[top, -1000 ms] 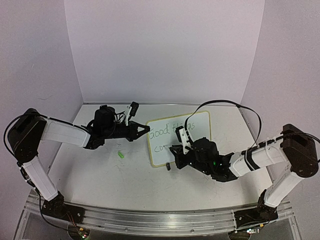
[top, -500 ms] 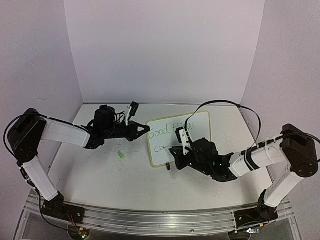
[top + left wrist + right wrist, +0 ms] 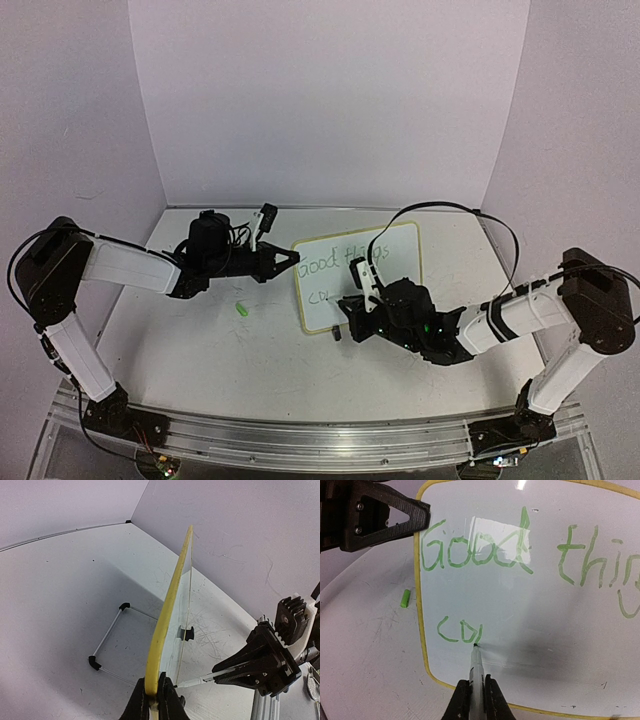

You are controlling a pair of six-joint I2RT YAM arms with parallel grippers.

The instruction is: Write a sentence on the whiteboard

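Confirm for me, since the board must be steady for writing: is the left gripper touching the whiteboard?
Touching. The left wrist view shows the left gripper shut on the whiteboard, clamping its yellow rim from both sides.

Soft even light, purple cast. Glossy yellow-rimmed white board (image 3: 530, 610) catches a glare patch up top, grey shadow lower down; overhead view's kinda soft.
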